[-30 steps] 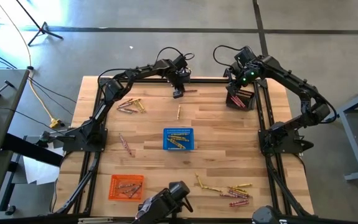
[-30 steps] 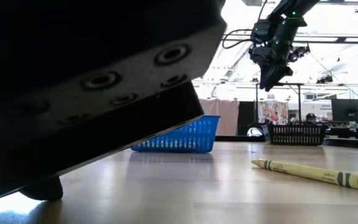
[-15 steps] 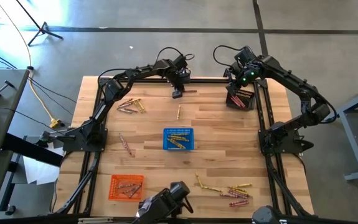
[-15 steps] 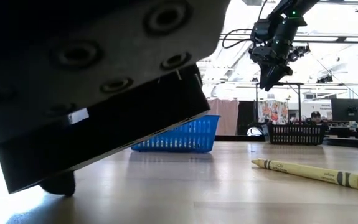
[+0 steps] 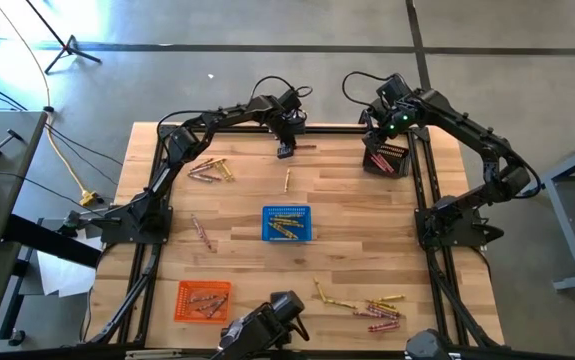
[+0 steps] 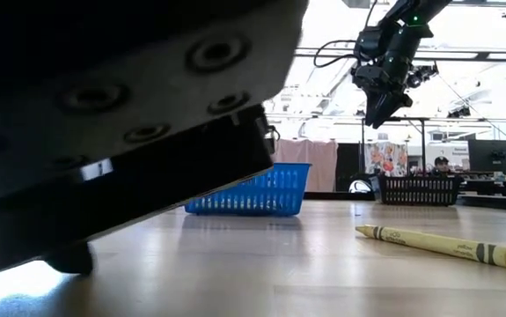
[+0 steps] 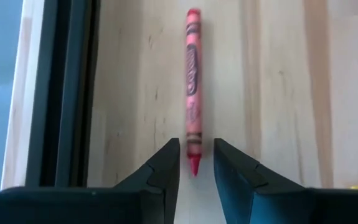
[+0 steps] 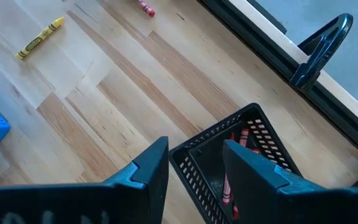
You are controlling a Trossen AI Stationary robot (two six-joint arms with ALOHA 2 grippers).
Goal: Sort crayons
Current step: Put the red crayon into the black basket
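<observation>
1. The left gripper is low over the far edge of the table, near the black frame rail. Its fingers stand a little apart, and the tip of a red crayon lies between the fingertips on the wood. They do not press it.
2. The right gripper hangs above the dark mesh basket at the far right of the table. Its fingers are apart and hold nothing. Red crayons lie inside this basket.
3. The blue basket stands in the middle of the table with yellow crayons inside, and one yellow crayon lies alone beyond it.
4. The orange basket at the near left holds brownish crayons.
5. Loose crayons lie in a group at the far left and in another group at the near right.
</observation>
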